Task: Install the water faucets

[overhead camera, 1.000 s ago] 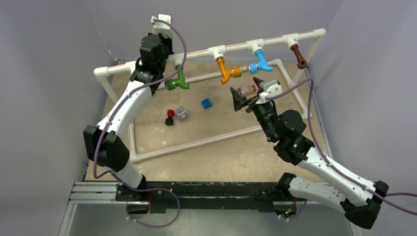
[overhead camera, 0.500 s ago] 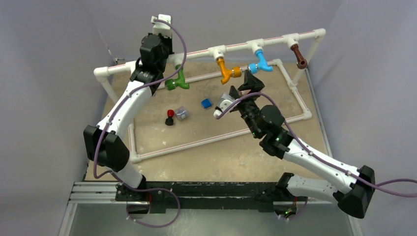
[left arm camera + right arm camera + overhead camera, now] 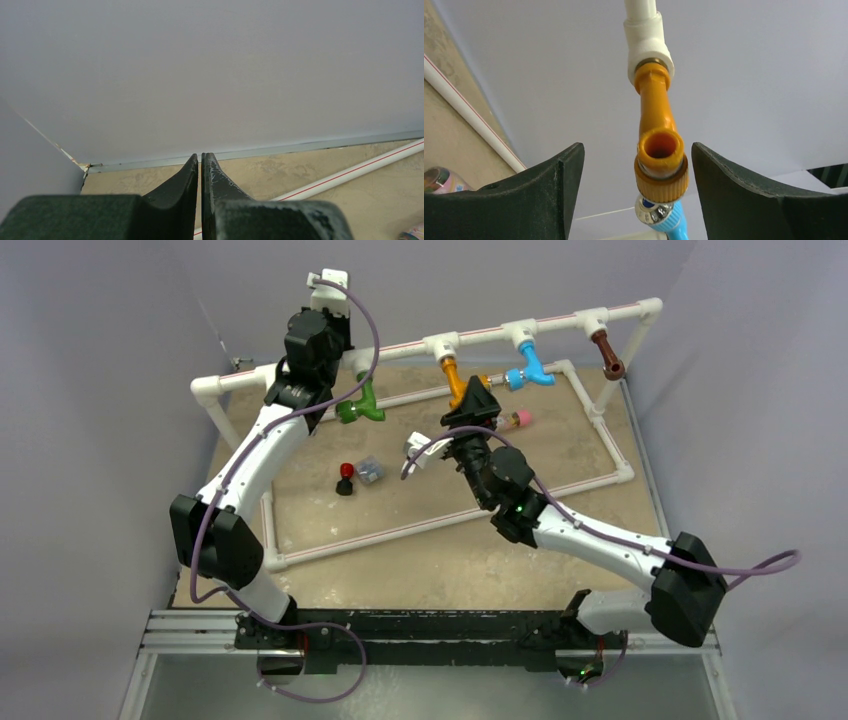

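Now that the right arm has swung left, leaving the pink-and-brown cylinder (image 3: 516,420) on the bench (image 3: 430,560), right gripper (image 3: 638,150) fingers stand spread either side of the orange curved plastic faucet (image 3: 658,120) hanging on the far white pipe tee (image 3: 647,40), likely to tighten it; left gripper (image 3: 201,167) fingers pressed together.

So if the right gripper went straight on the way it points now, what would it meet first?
Most likely the orange faucet, hanging from its white tee: it sits dead ahead, framed by the fingers of the open right gripper. How far off it is stays unclear from the wrist view.
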